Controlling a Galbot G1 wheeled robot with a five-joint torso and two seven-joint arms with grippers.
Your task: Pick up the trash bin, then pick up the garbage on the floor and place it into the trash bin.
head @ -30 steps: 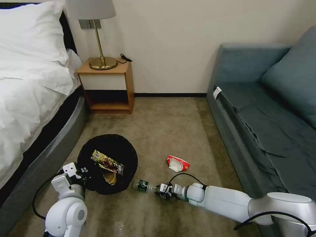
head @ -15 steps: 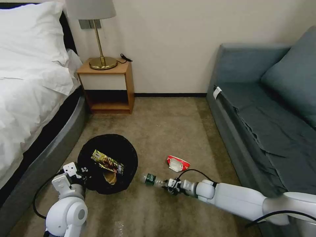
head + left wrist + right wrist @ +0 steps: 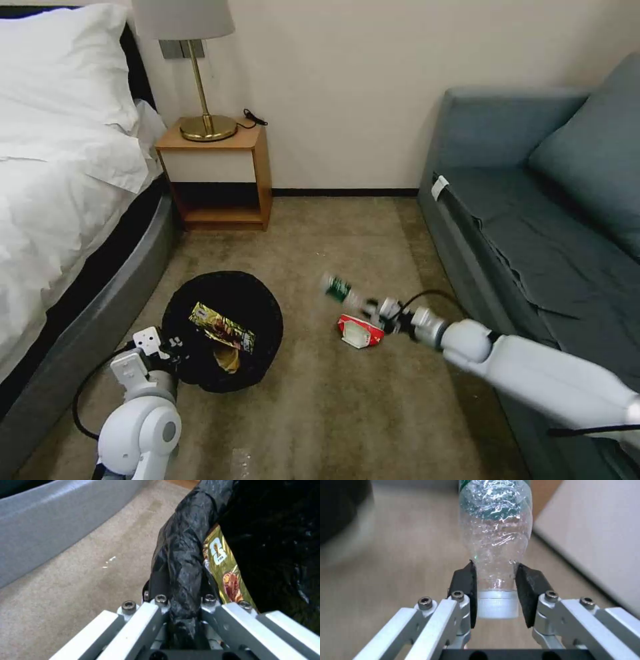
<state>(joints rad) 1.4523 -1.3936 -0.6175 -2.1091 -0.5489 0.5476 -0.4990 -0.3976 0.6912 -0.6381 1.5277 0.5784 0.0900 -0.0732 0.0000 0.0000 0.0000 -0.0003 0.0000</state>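
The trash bin (image 3: pixel 260 313), round and lined with a black bag, stands on the carpet at the lower left. My left gripper (image 3: pixel 168 347) is shut on its near rim (image 3: pixel 181 555). Inside lie a yellow-gold wrapper (image 3: pixel 221 327) (image 3: pixel 223 567) and a brown scrap (image 3: pixel 227 360). My right gripper (image 3: pixel 381 310) (image 3: pixel 495 580) is shut on the neck of a small clear bottle (image 3: pixel 337 288) (image 3: pixel 495 525) with a green label, held in the air to the right of the bin. Just below that gripper, a crumpled red-and-white wrapper (image 3: pixel 360 331) lies on the floor.
A bed (image 3: pixel 60 220) with a grey base runs along the left, close behind the bin. A wooden nightstand (image 3: pixel 217 177) with a brass lamp (image 3: pixel 200 80) stands against the far wall. A blue-grey sofa (image 3: pixel 547 227) lines the right side. Open carpet (image 3: pixel 333 247) lies between.
My right gripper has lifted the bottle off the floor beside the bin and swung it up and away to the right, over the red-and-white wrapper. The left gripper keeps its hold on the bin.
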